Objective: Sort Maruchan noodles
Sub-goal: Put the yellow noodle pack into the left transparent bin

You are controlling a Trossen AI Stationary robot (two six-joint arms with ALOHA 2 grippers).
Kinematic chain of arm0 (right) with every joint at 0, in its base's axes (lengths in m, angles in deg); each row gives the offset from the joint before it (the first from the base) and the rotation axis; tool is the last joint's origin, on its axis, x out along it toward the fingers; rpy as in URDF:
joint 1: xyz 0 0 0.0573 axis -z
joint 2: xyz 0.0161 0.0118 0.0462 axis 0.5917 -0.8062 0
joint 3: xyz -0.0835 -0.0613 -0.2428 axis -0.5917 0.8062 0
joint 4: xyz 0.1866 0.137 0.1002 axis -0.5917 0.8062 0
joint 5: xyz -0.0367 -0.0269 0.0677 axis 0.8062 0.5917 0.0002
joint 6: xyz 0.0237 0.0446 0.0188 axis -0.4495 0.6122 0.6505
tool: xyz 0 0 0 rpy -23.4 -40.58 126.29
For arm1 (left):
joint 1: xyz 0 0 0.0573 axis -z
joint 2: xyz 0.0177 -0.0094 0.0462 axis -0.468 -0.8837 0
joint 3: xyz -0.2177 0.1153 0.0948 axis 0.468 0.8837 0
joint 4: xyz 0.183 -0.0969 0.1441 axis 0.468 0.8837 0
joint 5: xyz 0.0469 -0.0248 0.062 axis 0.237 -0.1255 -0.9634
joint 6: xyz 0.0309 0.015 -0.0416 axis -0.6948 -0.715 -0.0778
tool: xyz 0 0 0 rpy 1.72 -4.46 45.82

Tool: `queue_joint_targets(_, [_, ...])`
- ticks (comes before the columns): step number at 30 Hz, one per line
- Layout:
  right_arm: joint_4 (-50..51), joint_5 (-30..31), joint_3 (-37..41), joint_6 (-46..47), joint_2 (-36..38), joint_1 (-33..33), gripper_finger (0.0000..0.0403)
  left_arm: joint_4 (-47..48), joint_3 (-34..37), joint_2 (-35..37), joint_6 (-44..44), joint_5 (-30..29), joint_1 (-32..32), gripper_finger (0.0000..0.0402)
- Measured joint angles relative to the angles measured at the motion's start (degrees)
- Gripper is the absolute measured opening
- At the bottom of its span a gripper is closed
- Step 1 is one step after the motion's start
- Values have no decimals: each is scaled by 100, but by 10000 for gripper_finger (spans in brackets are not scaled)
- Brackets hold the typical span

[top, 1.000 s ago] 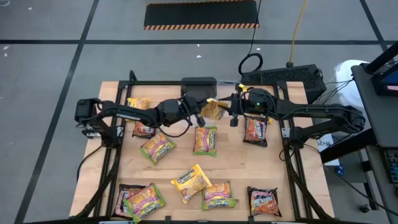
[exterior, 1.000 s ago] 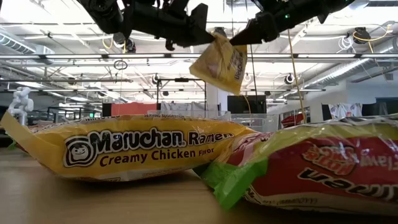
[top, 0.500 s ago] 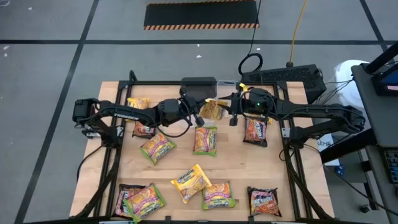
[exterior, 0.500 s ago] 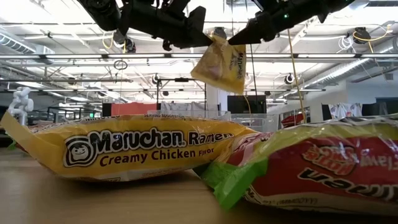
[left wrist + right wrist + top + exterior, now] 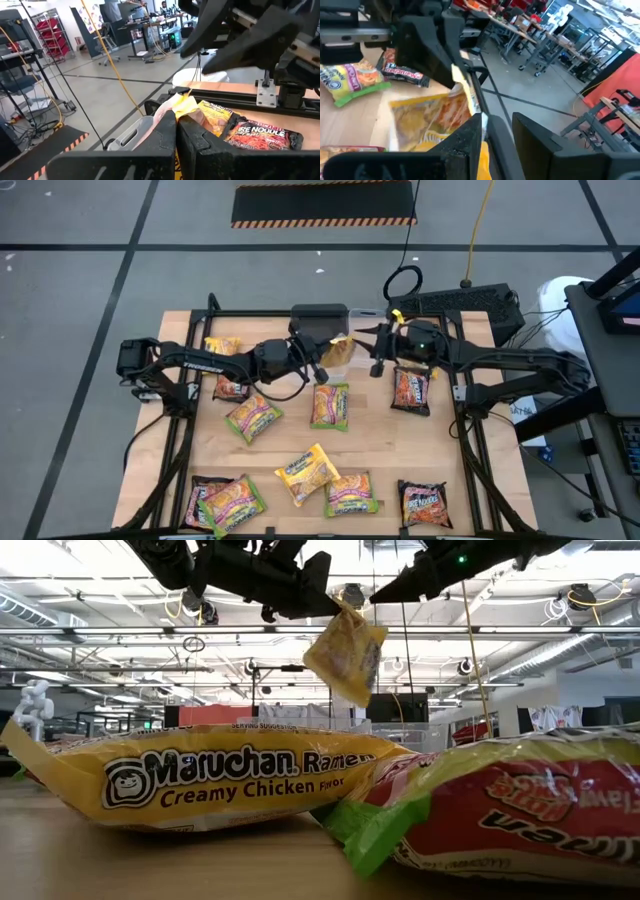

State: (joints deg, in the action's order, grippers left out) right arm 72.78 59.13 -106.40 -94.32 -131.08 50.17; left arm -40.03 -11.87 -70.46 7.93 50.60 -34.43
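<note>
A yellow Maruchan noodle packet (image 5: 345, 648) hangs in the air over the table's far middle, with my left gripper (image 5: 326, 364) shut on it. My right gripper (image 5: 372, 348) stands open just to the packet's right, apart from it, with nothing between its fingers. Several more noodle packets lie flat on the wooden table (image 5: 280, 442): a green-edged one (image 5: 330, 405), a dark one (image 5: 410, 390), a yellow one (image 5: 306, 471). The low view shows a yellow packet (image 5: 200, 785) and a green-edged one (image 5: 500, 815) close up. My left gripper pinches the yellow packet's upper corner (image 5: 341, 610) between its two shut fingers (image 5: 167, 137). The fingers come in level from the table's left. The packet hangs tilted below the fingers, lifted clear of the table.
A dark grey box (image 5: 320, 317) sits at the table's far edge, just behind the held packet, with a clear tub (image 5: 129, 136) beside it. A black metal frame (image 5: 470, 450) runs along the table's sides. More packets lie along the near edge (image 5: 228, 500) and at the far left (image 5: 222, 346).
My right gripper has come just clear of the yellow packet's upper corner, slightly up. The packet's freed side has swung down and round, so that it hangs from my left gripper alone.
</note>
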Motion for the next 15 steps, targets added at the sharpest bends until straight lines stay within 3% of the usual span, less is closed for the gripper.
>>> queue_joint_targets(4, [47,407,0,7,176,-2,106,4,0,-1,82,-11,0,0])
queue_joint_targets(15, [281,458,0,140,653,-8,105,348,0,-4,661,-529,0,0])
